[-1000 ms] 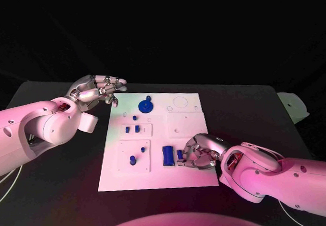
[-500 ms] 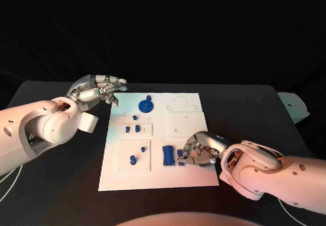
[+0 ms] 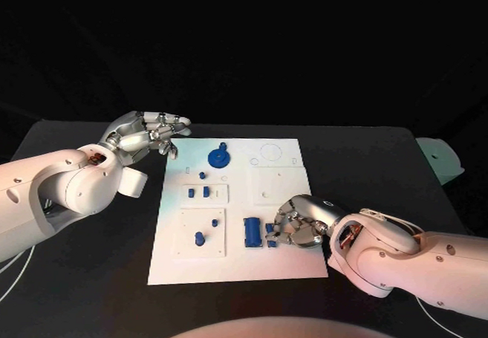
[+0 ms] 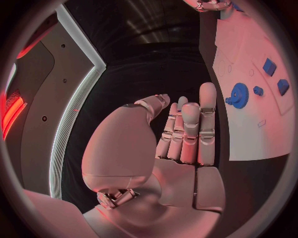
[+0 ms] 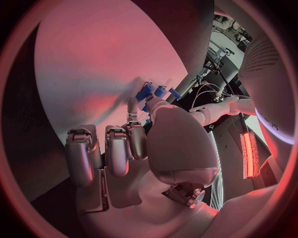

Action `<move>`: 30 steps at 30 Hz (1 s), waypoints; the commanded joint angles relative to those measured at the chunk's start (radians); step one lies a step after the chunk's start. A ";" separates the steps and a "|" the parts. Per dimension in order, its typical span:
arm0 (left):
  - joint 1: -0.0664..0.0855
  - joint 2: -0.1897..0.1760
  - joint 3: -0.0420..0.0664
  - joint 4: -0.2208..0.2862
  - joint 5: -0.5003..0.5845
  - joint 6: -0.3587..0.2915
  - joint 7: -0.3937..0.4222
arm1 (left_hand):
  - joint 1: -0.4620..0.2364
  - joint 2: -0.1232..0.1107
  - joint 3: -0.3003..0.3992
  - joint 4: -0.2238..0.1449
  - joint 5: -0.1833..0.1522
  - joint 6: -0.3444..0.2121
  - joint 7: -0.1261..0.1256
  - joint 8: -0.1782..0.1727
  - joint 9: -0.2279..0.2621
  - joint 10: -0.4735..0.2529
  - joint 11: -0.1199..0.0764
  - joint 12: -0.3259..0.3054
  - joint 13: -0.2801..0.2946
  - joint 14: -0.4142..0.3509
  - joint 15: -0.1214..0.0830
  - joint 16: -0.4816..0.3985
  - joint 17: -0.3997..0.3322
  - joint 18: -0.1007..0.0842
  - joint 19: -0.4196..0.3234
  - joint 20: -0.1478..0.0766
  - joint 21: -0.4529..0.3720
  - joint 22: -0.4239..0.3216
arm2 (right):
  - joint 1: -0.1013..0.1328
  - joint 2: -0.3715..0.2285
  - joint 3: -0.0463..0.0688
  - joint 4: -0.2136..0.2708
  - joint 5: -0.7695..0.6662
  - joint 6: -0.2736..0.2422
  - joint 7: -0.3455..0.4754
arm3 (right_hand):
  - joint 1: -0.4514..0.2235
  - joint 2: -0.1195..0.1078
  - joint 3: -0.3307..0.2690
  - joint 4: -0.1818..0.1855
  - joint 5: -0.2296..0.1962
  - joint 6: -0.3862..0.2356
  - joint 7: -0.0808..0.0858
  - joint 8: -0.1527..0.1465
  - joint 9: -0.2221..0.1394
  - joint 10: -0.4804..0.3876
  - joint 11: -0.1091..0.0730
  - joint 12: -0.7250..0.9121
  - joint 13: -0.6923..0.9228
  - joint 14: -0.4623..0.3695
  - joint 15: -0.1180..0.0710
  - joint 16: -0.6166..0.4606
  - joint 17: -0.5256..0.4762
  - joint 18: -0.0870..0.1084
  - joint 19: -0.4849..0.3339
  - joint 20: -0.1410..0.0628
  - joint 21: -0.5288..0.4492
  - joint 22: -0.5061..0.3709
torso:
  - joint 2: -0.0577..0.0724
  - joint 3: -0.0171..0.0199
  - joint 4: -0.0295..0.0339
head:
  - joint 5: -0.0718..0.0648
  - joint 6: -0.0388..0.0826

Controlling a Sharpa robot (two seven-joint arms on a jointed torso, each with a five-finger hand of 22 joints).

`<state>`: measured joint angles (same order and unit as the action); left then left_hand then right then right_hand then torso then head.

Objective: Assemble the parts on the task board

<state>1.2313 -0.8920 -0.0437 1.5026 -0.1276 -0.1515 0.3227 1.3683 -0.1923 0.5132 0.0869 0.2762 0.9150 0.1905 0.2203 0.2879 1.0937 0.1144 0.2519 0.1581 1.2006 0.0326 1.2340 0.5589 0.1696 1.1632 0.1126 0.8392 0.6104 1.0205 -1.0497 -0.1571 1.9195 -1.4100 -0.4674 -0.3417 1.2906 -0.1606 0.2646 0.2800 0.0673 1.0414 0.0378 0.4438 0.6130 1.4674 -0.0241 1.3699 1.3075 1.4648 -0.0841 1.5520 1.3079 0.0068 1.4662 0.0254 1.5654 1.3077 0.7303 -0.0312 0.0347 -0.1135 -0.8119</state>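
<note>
Right hand [image 3: 297, 224] edged left since earlier frame, shut at fingertips beside small blue part [image 3: 271, 229] over task board [image 3: 291, 256]; left hand [image 3: 147, 134] curled, empty.

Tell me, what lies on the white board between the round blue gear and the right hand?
In the head view, between the round blue gear and the right hand lies bare white task board with empty recesses; no blue part sits there.

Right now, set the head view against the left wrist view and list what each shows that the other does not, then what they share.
Head view alone: the small blue pieces in the board's near half at the silver right hand's fingertips; whether that hand holds one, I cannot tell.
Left wrist view alone: the inner face of the silver left hand, fingers straight and together, holding nothing.
Both: the white task board, the round blue gear, the tall blue block (only partly in the left wrist view) and the left hand.
</note>
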 commanded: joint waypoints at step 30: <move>0.000 0.002 0.000 0.000 0.003 0.016 0.005 | -0.005 0.000 -0.004 0.007 -0.005 -0.007 -0.001 0.004 -0.001 -0.010 -0.001 0.004 0.001 0.002 -0.001 0.004 -0.001 0.015 0.006 0.002 -0.006 -0.001 | -0.004 -0.096 -0.003 0.064 0.017 -0.001 0.056 | -0.008 -0.004 -0.043 0.006 0.015 0.009 0.002 0.000 -0.004 0.034 -0.007 -0.001 0.167 0.099 -0.007 0.005 0.232 -0.007 0.105 -0.009 0.005 0.263 | 0.000 0.0000 -0.0015 | -0.006 -0.001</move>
<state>1.2313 -0.8914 -0.0438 1.5005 -0.1276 -0.1505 0.3214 1.3683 -0.1923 0.5104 0.0896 0.2762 0.9150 0.1905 0.2203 0.2879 1.0901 0.1108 0.2518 0.1578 1.2006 0.0326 1.2340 0.5591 0.1697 1.1632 0.1126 0.8392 0.6105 1.0177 -1.1461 -0.1593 1.9793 -1.3869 -0.5259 -0.3024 1.2804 -0.1567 0.2289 0.2855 0.0775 1.0450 0.0413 0.4447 0.6100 1.4674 -0.0240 1.3699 1.3073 1.4648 -0.0841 1.5519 1.3076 0.0067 1.4662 0.0254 1.5654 1.3074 0.7302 -0.0311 0.0332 -0.1199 -0.8136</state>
